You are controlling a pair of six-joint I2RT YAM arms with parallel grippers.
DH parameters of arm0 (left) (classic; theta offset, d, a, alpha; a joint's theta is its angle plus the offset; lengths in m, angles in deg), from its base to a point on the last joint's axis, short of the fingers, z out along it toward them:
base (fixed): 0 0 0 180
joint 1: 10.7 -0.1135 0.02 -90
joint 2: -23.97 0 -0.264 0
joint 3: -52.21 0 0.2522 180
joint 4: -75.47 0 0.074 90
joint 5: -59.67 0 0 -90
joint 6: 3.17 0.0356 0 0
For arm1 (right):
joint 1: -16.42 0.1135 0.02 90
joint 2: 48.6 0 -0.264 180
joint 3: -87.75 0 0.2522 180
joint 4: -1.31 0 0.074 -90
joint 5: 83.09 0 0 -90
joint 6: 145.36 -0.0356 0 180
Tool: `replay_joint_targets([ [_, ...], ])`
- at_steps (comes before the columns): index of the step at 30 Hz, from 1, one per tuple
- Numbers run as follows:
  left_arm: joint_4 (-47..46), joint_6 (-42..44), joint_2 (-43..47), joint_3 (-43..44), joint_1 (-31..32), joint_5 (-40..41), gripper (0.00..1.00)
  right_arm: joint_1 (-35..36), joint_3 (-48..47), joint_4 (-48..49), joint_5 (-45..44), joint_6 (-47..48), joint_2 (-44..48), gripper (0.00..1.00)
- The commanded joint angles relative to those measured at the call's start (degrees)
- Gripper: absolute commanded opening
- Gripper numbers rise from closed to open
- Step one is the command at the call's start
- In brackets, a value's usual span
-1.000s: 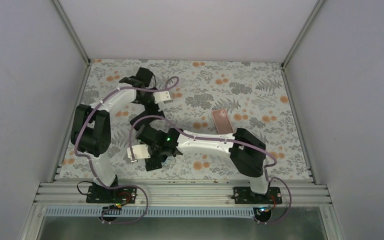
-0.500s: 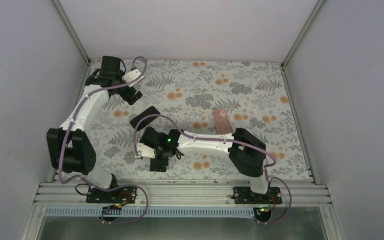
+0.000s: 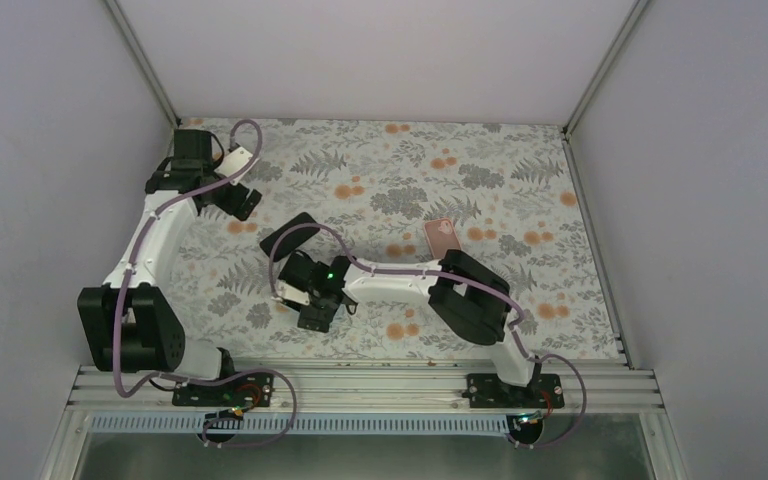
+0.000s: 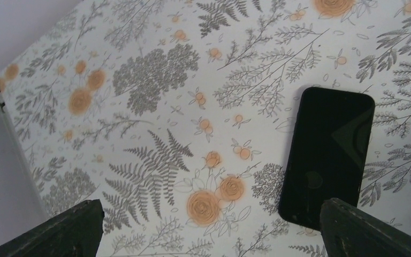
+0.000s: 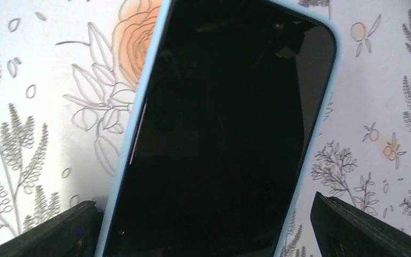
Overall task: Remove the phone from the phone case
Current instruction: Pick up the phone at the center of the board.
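Jaws on the left gripper (image 4: 210, 227) are spread wide with nothing between them. Its 2 dark fingers (image 4: 59, 230) sit in the bottom corners of the wrist view, hanging over bare floral desk (image 3: 480, 160). Just ahead and to the right in that view lies the phone (image 4: 327, 155). It is black, flat on the desk with its glossy face up, and shows no coloured rim.

Over to the right gripper (image 5: 203, 230), and its jaws are spread just as wide, with 2 fingers (image 5: 364, 225) in the lower corners of its own view. Between them and very close to the lens is the phone case (image 5: 219, 139). A light-blue rim frames a dark, shiny inside. Whether anything sits inside that rim, I cannot tell. Whether the fingers touch it, I cannot tell either, and nothing is clamped.

From above, the left arm (image 3: 150, 240) reaches to the far-left corner of the desk. The right arm (image 3: 400, 285) stretches leftward across the near half. The black phone lies between the 2 grippers, just beyond the right one. The case is hidden under the right wrist in that view. Further right, near the middle of the desk, a small pink slab (image 3: 442, 241) lies flat, well apart from both grippers.
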Motion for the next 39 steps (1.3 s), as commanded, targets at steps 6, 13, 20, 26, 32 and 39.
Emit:
replay_joint_targets([
  [6, -1.38, -1.28, 4.66, -3.31, -4.9, -4.19, 1.0, -2.78, -0.02, 3.76, -7.32, 0.53, -1.51, 1.0],
  [13, -0.82, 0.05, 5.05, -5.51, -5.53, -6.46, 1.0, -6.15, -3.39, -3.62, 4.86, 3.26, -3.78, 1.0],
  [20, 0.03, 1.2, 5.86, -7.51, -5.61, -8.84, 1.0, -6.96, -0.8, -4.7, 9.71, 8.56, -2.73, 1.0],
  [26, 1.37, 1.81, 6.42, -7.95, -5.62, -10.18, 1.0, -6.89, -1.36, -7.32, 11.87, 12.13, -3.52, 1.0],
  [32, 1.98, 1.94, 7.32, -8.18, -5.62, -10.95, 1.0, -6.61, -1.6, -9.09, 10.52, 13.22, -5.75, 0.96],
  [39, 1.52, 1.24, 8.15, -9.79, -5.57, -11.63, 1.0, -6.67, -1.18, -7.31, 6.34, 11.45, -8.02, 0.74],
])
